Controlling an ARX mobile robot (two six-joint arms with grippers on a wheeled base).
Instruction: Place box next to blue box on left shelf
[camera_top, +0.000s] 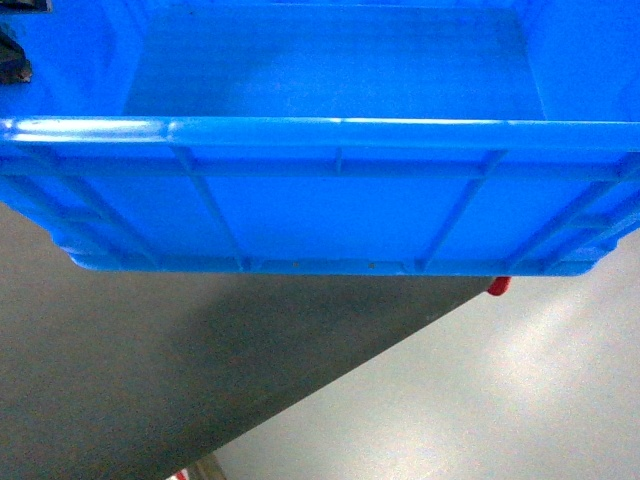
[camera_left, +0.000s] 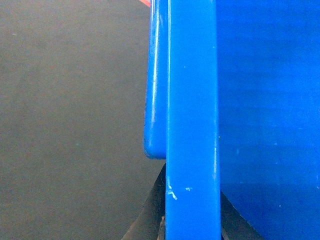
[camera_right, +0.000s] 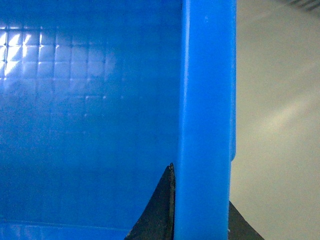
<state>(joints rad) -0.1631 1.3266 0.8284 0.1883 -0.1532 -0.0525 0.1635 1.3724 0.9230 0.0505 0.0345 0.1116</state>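
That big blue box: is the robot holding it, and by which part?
Yes. The box is held by its thick rim on two opposite sides: the left tool straddles one side's rim, the right tool the other.

The floor (camera_top: 520, 400) is smooth and pale grey, and it shows soft bright patches where light reflects on it. A large dark grey area (camera_top: 150, 370) covers the left part, with a straight diagonal edge against the pale part. A small red piece (camera_top: 498, 286) is visible above the floor.

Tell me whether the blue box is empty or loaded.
Empty: the head view shows the box with a bare blue floor, and the right wrist view shows only its gridded bottom.
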